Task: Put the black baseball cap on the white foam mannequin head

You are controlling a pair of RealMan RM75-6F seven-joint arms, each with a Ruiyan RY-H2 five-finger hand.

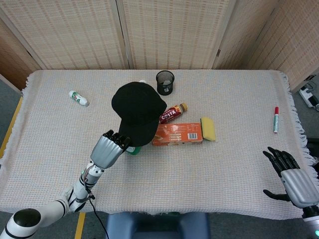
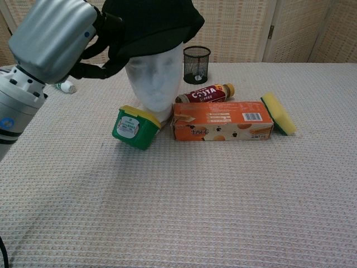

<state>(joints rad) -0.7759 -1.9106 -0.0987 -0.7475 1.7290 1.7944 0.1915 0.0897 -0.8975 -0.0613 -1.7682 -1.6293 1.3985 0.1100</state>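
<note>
The black baseball cap (image 1: 138, 111) (image 2: 153, 25) sits over the top of the white foam mannequin head (image 2: 155, 89), covering the crown down to the brow; from above the cap hides the head entirely. My left hand (image 1: 109, 149) (image 2: 56, 39) grips the cap's brim at its front left, fingers curled around the edge. Near the table's front right corner my right hand (image 1: 289, 177) is open with spread fingers and holds nothing; the chest view does not show it.
A green tub with a yellow lid (image 2: 134, 127) leans against the mannequin's base. An orange box (image 2: 222, 120), a Costa bottle (image 2: 205, 93), a yellow sponge (image 2: 278, 113) and a black mesh cup (image 2: 196, 64) lie right of it. A small white bottle (image 1: 78, 97) lies far left, a red marker (image 1: 275, 119) far right.
</note>
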